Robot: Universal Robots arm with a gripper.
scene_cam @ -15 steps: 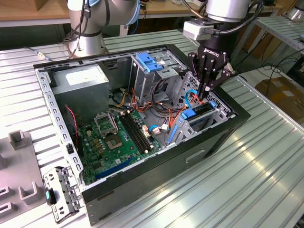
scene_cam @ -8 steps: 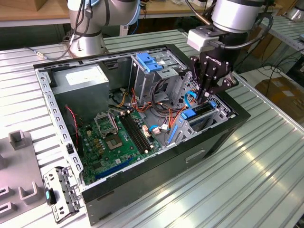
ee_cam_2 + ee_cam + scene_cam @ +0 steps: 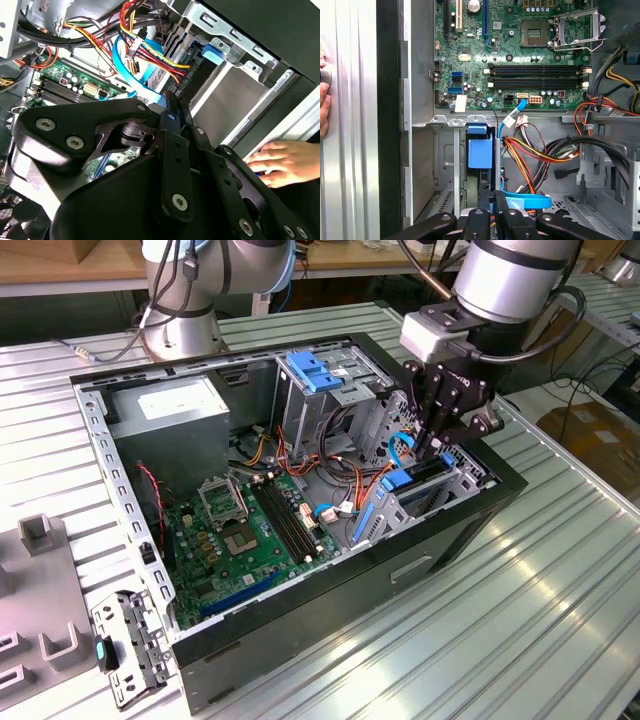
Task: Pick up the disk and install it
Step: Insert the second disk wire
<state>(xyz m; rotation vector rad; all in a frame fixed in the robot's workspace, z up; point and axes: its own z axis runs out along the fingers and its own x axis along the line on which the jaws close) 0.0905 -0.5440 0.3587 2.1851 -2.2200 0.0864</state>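
Your black, multi-link gripper (image 3: 432,450) hung low over the silver sheet-metal drive cage (image 3: 472,478) at the front corner of the open black computer case (image 3: 330,610). The disk (image 3: 426,472), a flat black drive with blue plastic side rails, stood on edge in that cage, directly beneath the gripper and seemingly touching it. The gripper was nearly shut, but whether it had hold of the disk, you could not tell from these views.

The main hazard was wiring. In the first wrist view a curved flat blue cable (image 3: 525,201) ran just beside the gripper, and a bundle of orange, yellow and red wires (image 3: 532,155) crossed near the slot. Either could have been snagged or trapped under the disk. A slightly tilted disk could also have jammed its rails against the cage walls, and pushing harder might have bent the thin metal.

A person's hand (image 3: 285,162) rested at the edge of the ribbed metal table, clear of the case, so only a wide sideways motion risked a knock.
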